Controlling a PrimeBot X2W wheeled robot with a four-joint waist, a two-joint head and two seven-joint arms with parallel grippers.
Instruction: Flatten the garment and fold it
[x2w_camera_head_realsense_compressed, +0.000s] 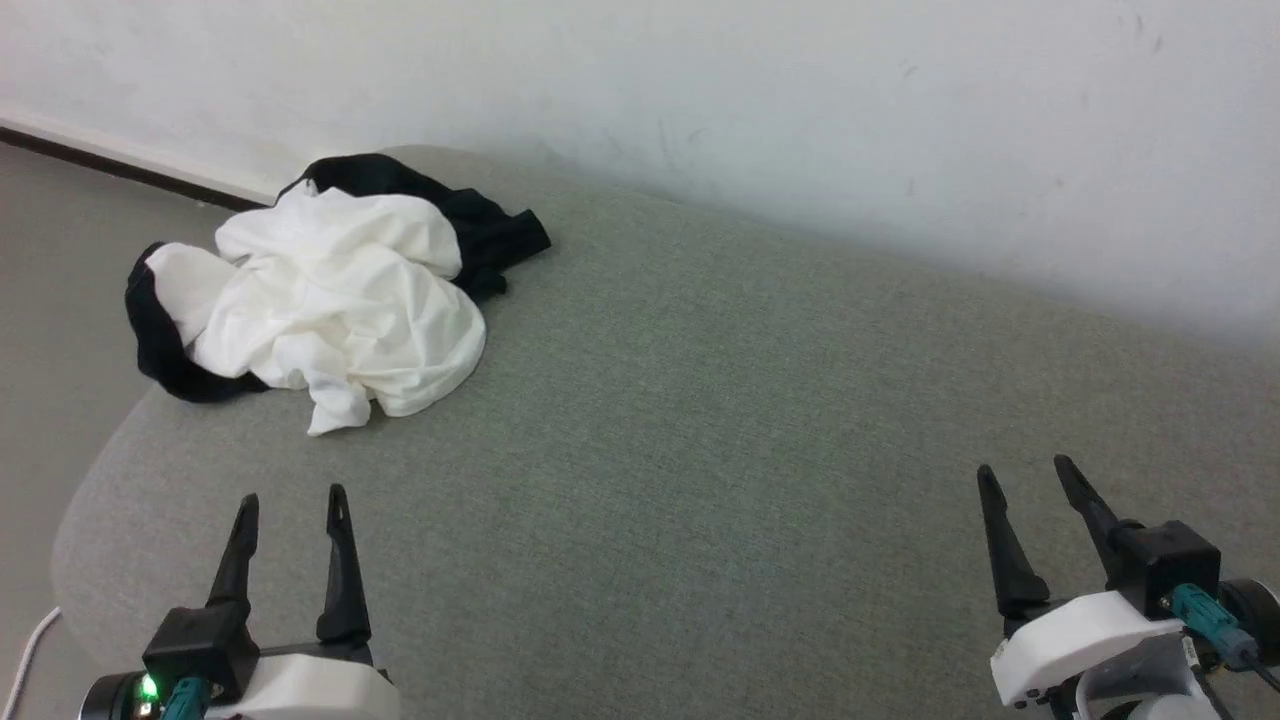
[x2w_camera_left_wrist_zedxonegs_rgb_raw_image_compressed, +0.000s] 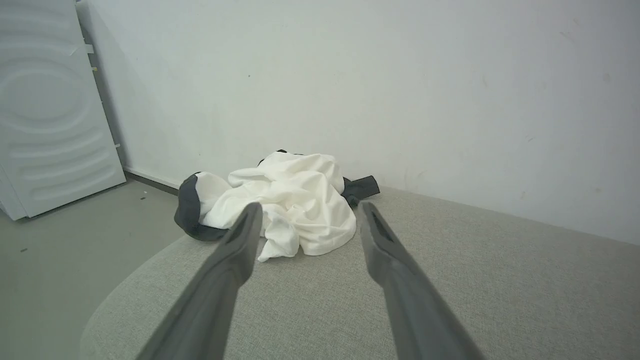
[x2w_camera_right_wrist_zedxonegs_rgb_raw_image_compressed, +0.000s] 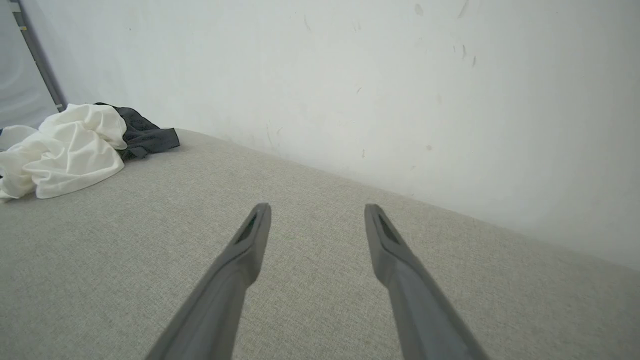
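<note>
While in a heap, garment (x2w_camera_head_realsense_compressed: 330, 300) untouched.

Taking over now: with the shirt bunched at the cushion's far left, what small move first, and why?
Probably reach the left gripper forward toward the garment. It lies crumpled near the grey cushion's far left edge; both grippers are open and empty, and the left one points at it, while the right gripper sits farther away.

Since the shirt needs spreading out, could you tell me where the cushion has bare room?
The grey cushion is bare from the garment rightward along the wall and forward to the left gripper and right gripper. Crowded only at the far-left corner, where the garment lies bunched.
</note>
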